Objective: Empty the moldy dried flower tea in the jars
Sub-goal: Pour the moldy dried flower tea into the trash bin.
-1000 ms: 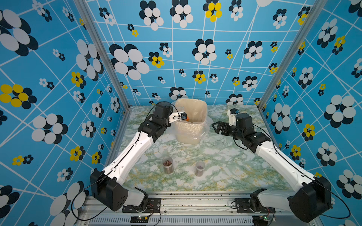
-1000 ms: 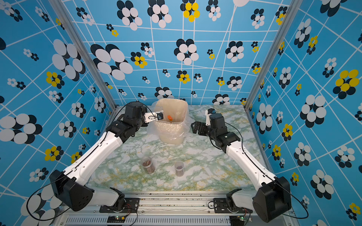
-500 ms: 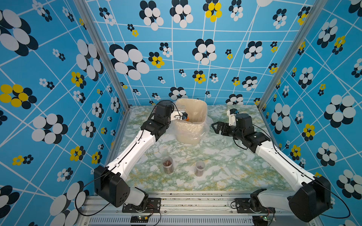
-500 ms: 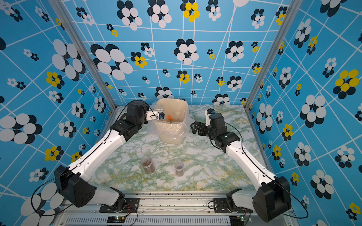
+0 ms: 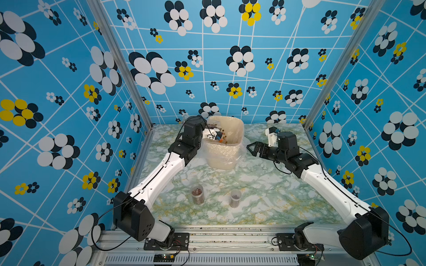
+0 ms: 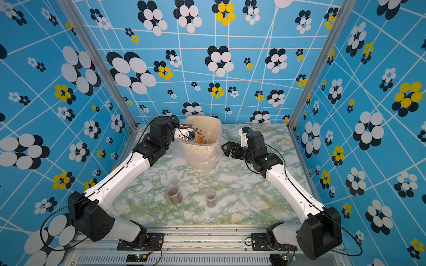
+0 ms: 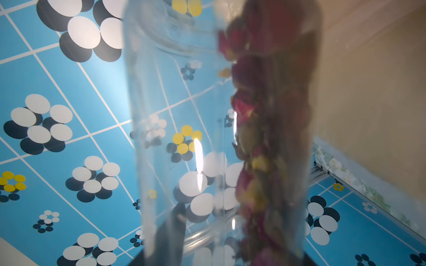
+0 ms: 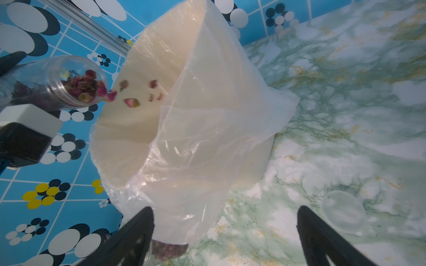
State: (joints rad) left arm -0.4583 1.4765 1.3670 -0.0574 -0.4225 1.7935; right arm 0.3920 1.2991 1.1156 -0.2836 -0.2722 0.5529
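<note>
- left gripper (image 5: 208,128) clamped on tipped jar (image 8: 53,83), mouth over lined bin (image 5: 240,130)
- right gripper (image 8: 226,218) spread wide, empty, beside bin; clear lid (image 8: 343,211) on table (image 5: 272,198) nearby
- tea (image 8: 131,102) spilling into bin; wider jar (image 5: 197,195), narrower jar (image 5: 235,198) upright out front, tea inside

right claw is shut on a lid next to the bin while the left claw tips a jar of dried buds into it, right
No: the right wrist view shows the right claw open and empty, with a lid lying on the table. The rest is right: it is next to the bin while the left claw tips a jar of dried buds into it.
</note>
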